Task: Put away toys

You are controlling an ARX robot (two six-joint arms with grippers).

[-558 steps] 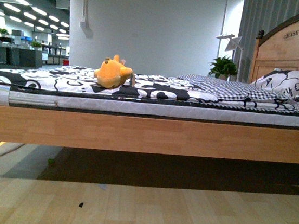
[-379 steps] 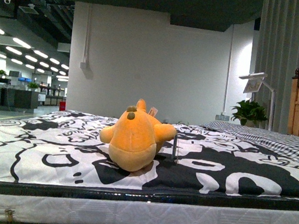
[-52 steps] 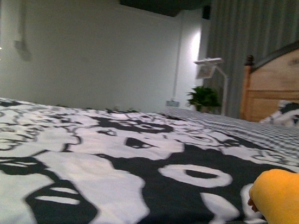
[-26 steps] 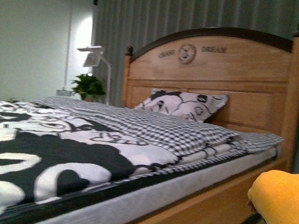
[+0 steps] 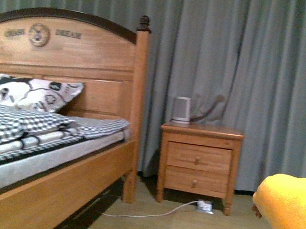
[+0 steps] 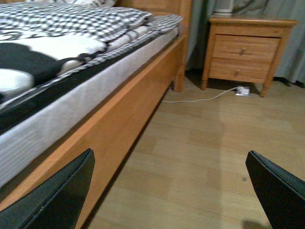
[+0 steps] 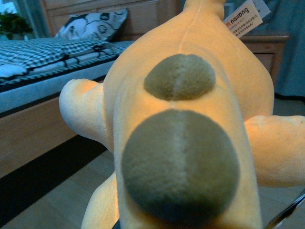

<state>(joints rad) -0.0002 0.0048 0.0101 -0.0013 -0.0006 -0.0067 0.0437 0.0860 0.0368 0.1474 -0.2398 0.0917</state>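
Observation:
The orange-yellow plush toy shows at the lower right edge of the front view, held up off the floor. In the right wrist view the plush toy fills the frame, with two brownish round patches and a paper tag at its far end. My right gripper is shut on it; its fingers are hidden behind the plush. My left gripper is open and empty, its two dark fingertips wide apart over the wooden floor beside the bed frame.
A wooden bed with a tall headboard and a black-and-white pillow is on the left. A wooden two-drawer nightstand with a grey device on top stands against grey curtains. A white cable and power strip lie on the floor.
The view has swung right, from the bed top past the headboard to the nightstand and curtains. The plush toy stays in the same corner, held by my right gripper.

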